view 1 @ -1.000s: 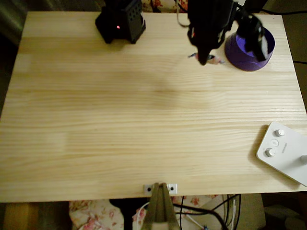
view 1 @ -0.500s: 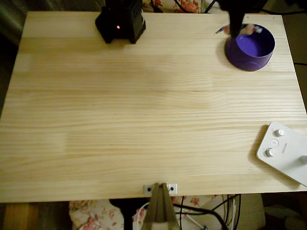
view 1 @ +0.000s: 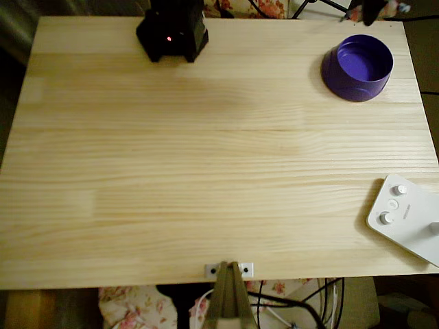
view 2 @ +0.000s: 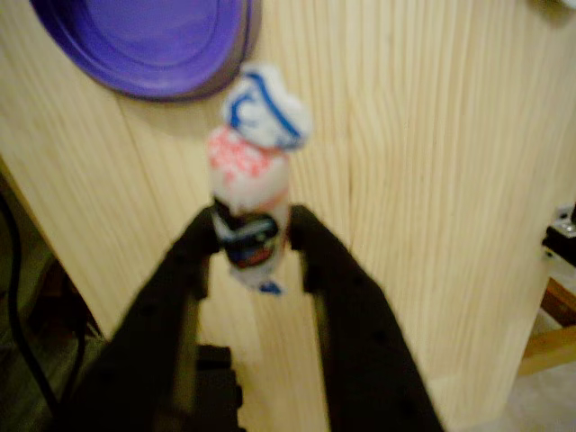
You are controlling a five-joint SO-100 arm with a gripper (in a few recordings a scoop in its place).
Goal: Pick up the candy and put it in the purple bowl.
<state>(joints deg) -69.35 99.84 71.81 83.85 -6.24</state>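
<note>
The purple bowl [view 1: 357, 67] stands near the table's far right corner, and its inside looks bare. In the overhead view my dark gripper [view 1: 374, 8] is high at the top edge, past the bowl's far side, with a bit of pale candy [view 1: 396, 8] showing beside it. In the wrist view the gripper [view 2: 255, 236] is shut on the candy [view 2: 256, 166], a pinkish-white wrapped sweet with blue and dark markings that sticks out beyond the fingertips. The bowl [view 2: 144, 45] lies in the top left corner of that view, off to the side of the candy.
The arm's black base [view 1: 171, 31] sits at the table's far edge. A white device with knobs [view 1: 405, 216] lies at the right front corner. A small metal bracket [view 1: 230, 269] is fixed at the front edge. The wooden table [view 1: 206, 151] ends close behind the bowl.
The gripper has lifted the candy from the table left of the bowl and carried it up and right, past the bowl's rim to the picture's top edge.
</note>
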